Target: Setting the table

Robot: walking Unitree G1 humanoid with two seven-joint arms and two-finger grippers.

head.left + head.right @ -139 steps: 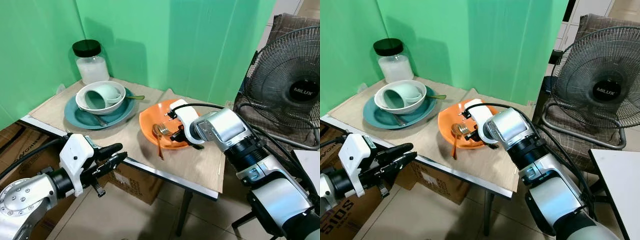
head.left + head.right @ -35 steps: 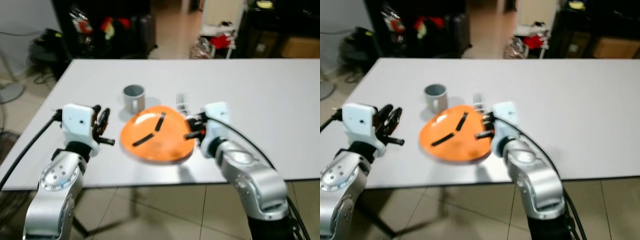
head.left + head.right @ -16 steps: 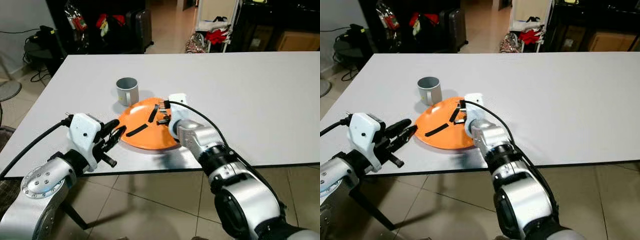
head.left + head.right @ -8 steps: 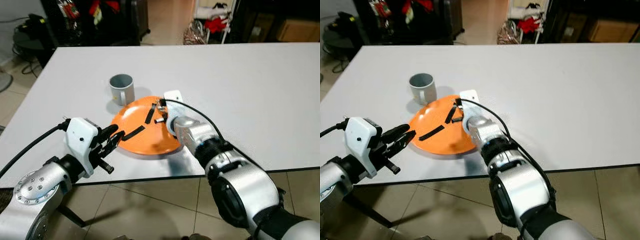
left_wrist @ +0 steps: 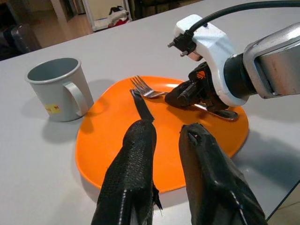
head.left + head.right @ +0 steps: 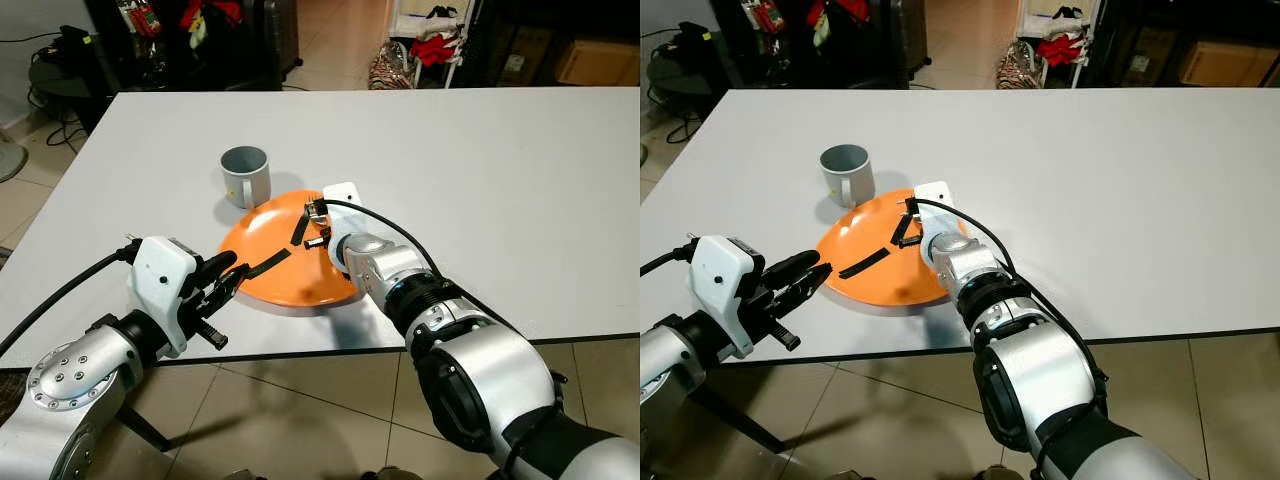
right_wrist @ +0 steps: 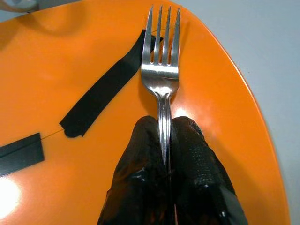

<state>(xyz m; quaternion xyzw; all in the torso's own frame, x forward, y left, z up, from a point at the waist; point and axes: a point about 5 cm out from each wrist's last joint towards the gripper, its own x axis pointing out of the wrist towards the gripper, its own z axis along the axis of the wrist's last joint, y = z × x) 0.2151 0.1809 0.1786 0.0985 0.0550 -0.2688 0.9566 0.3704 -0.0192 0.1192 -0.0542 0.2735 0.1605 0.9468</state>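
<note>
The slim silver metal fork [image 7: 161, 70] looks light, stiff and slippery; the right pincer [image 7: 165, 140] is clenched on its neck just behind the tines, over the flat orange plate [image 6: 270, 285] at frame centre. The left pincer [image 6: 228, 277], fingers slightly apart and empty, hovers lower left beside the rim. A grey mug [image 6: 246, 174] stands just above the plate on the white table [image 6: 480, 170].

No text can be read with certainty (a small yellow sticker [image 5: 53, 108] on the mug [image 5: 59, 88] bears red marks, too small to be made out).
</note>
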